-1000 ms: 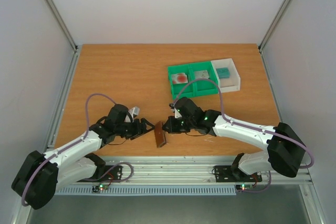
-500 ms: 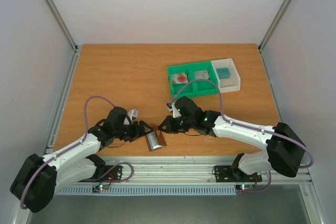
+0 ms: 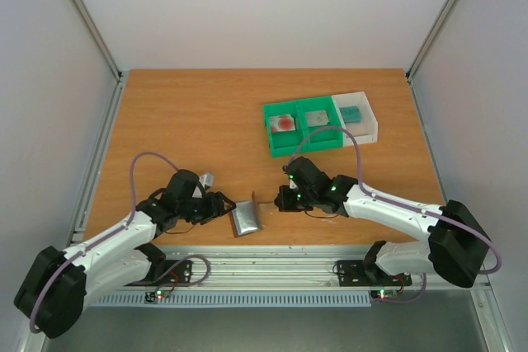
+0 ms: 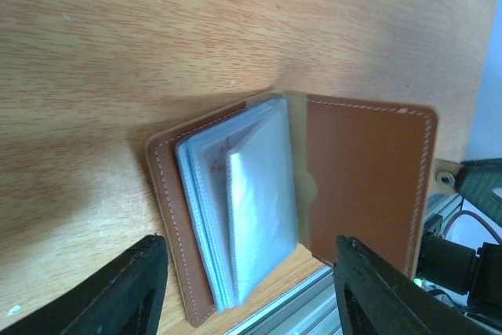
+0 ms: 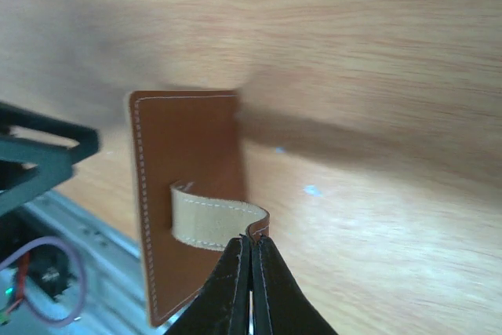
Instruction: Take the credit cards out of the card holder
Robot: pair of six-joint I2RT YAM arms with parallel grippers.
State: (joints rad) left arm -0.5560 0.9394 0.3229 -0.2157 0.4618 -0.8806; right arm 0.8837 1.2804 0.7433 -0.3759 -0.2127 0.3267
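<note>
The brown card holder (image 3: 246, 218) lies open near the table's front edge, its grey-blue inner sleeves (image 4: 251, 202) fanned upward. My left gripper (image 3: 221, 206) is open just left of it; in the left wrist view its fingers (image 4: 133, 288) stand either side of the sleeves without touching them. My right gripper (image 5: 252, 242) is shut on the holder's side tab (image 5: 208, 221), to the right of the brown cover (image 5: 184, 147). Three credit cards lie in the trays: a pale one with a red blot (image 3: 285, 121), a grey one (image 3: 317, 116) and a teal one (image 3: 352, 113).
The green two-compartment tray (image 3: 269, 133) and the white tray (image 3: 373, 129) stand side by side at the back right. The table's metal front rail (image 3: 272, 265) runs just in front of the holder. The right arm's cable loops over the green tray's front.
The holder has gone from standing nearly shut on its edge to lying part open, its right cover still raised. My right gripper has drawn the tab to the right. My left gripper's jaws have narrowed slightly.
</note>
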